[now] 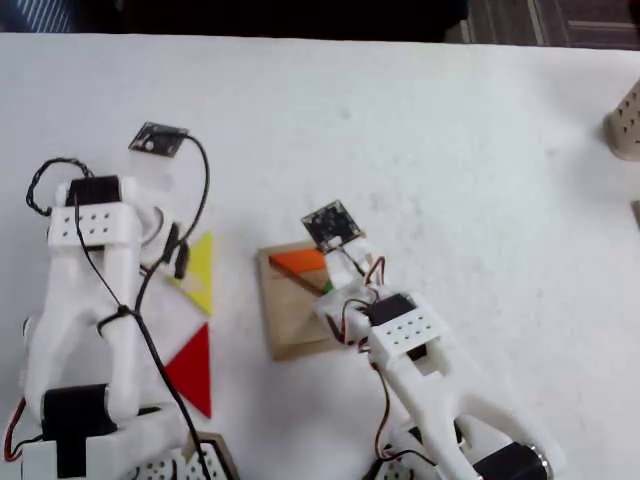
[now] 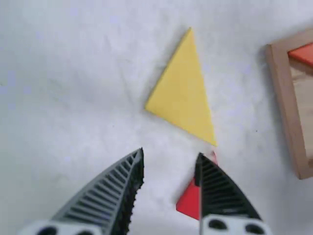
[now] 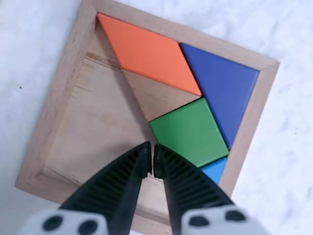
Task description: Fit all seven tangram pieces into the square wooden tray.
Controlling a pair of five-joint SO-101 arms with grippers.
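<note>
White tabletop (image 1: 450,150) holds the tray (image 1: 283,328), the yellow triangle (image 2: 183,93) at its nine o'clock; the left gripper (image 2: 169,161), jaws spread, would best straddle that triangle squarely, while the right gripper (image 3: 151,152) hangs pinched together above the tray.

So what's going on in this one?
The right gripper hangs shut and empty over the wooden tray, which holds an orange parallelogram, blue triangle, green square and a light-blue piece. The left gripper is open above the table by the yellow triangle and red triangle, both outside the tray.
</note>
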